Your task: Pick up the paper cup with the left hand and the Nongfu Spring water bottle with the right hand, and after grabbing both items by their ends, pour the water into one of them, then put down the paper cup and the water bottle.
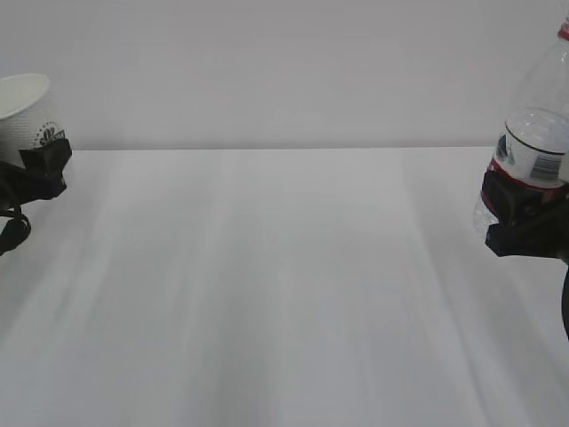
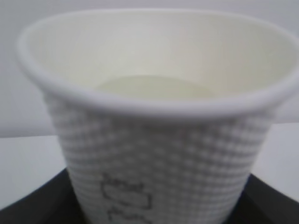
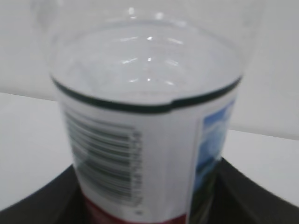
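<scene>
The white paper cup point(image 1: 25, 111) hangs at the far left, above the table, with my left gripper point(image 1: 36, 173) shut on its lower part. In the left wrist view the dimpled paper cup point(image 2: 154, 154) fills the frame, its mouth open and pale inside, between black fingers point(image 2: 32, 207). At the far right my right gripper point(image 1: 524, 218) is shut on the lower part of the Nongfu Spring water bottle point(image 1: 538, 116), whose neck leans toward the right edge. The right wrist view shows the Nongfu Spring water bottle point(image 3: 140, 154) from close up, with its barcode label. I cannot make out the water in the bottle or the cup.
A white table point(image 1: 284, 294) stretches between the two arms. A plain pale wall point(image 1: 284, 62) stands behind it.
</scene>
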